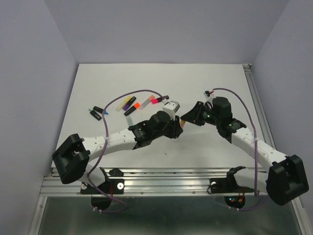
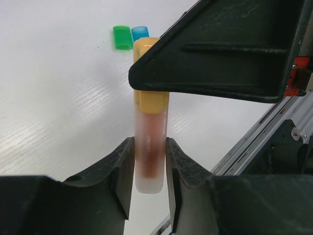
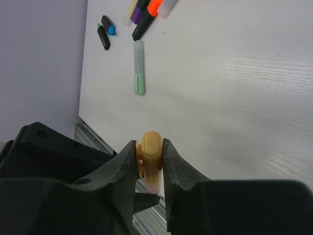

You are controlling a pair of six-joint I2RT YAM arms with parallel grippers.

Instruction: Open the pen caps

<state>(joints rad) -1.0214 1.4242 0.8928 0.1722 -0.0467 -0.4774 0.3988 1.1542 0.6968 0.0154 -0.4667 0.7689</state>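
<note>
A translucent peach pen is held in the air between my two grippers. My left gripper (image 2: 149, 147) is shut on the pen body (image 2: 149, 166). My right gripper (image 3: 149, 149) is shut on its peach cap (image 3: 151, 144), which still sits on the pen (image 2: 152, 100). In the top view the grippers meet at mid-table, left (image 1: 174, 125) and right (image 1: 189, 117), with the pen (image 1: 182, 122) barely visible between them. A loose green cap (image 2: 122, 37) and a blue cap (image 2: 140, 32) lie on the table beyond.
Several pens lie at the back left: two uncapped black ones (image 1: 96, 113), and capped ones in yellow and purple (image 1: 128, 103), orange (image 1: 142, 104), pink (image 1: 157, 100). A pale mint pen (image 3: 139, 68) lies apart from them. The metal rail (image 1: 161, 174) runs along the near edge.
</note>
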